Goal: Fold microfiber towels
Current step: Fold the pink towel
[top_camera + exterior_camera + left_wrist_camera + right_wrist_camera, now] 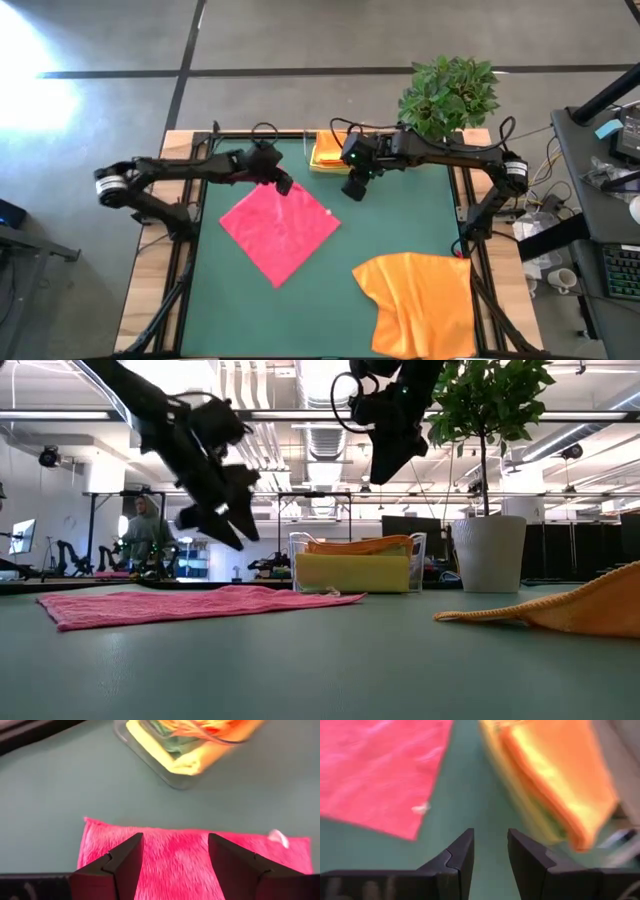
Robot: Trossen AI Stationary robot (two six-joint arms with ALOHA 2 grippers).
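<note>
A pink towel point(280, 232) is laid flat on the green table mat point(390, 225), turned diamond-wise, near the middle of the mat. A small white tag point(421, 808) is seen at one of its edges. An orange towel point(420, 300) is spread loosely at the mat's near right corner, with its edge rumpled. At the far edge of the mat a clear container point(355, 570) is set, in which folded towels are stacked: a yellow one point(352, 573) below and an orange one point(360, 546) on top. A potted plant point(448, 95) is placed just beside the container, at the far right of the table.

The left gripper point(283, 186) is held above the far corner of the pink towel, clear of the cloth; its fingers point(122, 865) are about half open and nothing is held. The right gripper point(354, 188) is held in the air between the pink towel and the container; its fingers point(462, 857) are set partly apart, with only mat seen between them.
</note>
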